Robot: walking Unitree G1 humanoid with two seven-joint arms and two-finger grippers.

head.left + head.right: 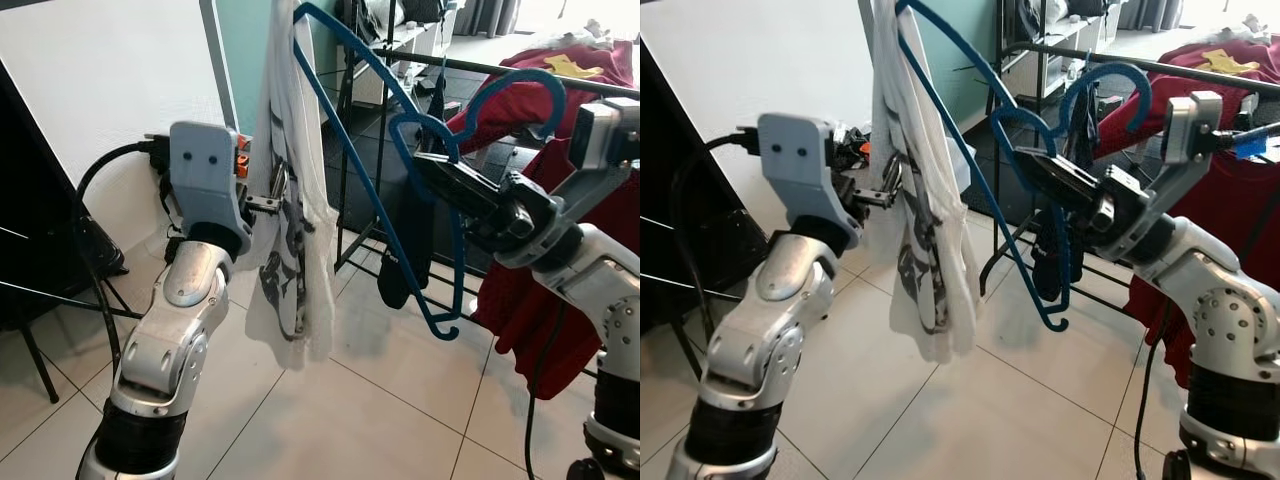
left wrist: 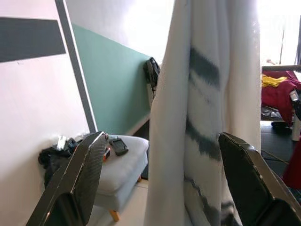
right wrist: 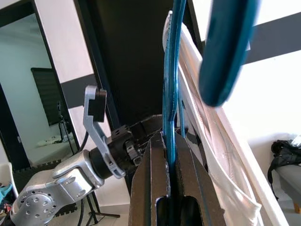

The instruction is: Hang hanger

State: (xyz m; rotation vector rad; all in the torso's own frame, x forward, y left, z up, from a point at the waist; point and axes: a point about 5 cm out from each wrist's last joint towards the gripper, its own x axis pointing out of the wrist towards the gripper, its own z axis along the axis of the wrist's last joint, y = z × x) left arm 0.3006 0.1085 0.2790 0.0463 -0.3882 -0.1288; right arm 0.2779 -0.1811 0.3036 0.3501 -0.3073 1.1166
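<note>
A blue plastic hanger point(image 1: 1110, 72) carries a white garment point(image 1: 295, 200) with a grey print, which hangs down in the middle of the scene. My right gripper point(image 1: 432, 172) is shut on the hanger just below its hook; the right wrist view shows the blue bar point(image 3: 169, 117) pinched between the fingers. The hook is close to the black rail point(image 1: 470, 66) of a drying rack, but I cannot tell whether it touches. My left gripper point(image 1: 272, 200) is open at the garment's left edge. In the left wrist view the cloth point(image 2: 211, 117) hangs beyond the spread fingers point(image 2: 80, 179).
Red clothes point(image 1: 530, 300) and a dark garment point(image 1: 400, 260) hang on the rack at the right. Black cables point(image 1: 100, 170) and a black stand sit by the white wall on the left. A grey cushioned stool point(image 2: 122, 160) stands by the green wall. The floor is pale tile point(image 1: 380, 400).
</note>
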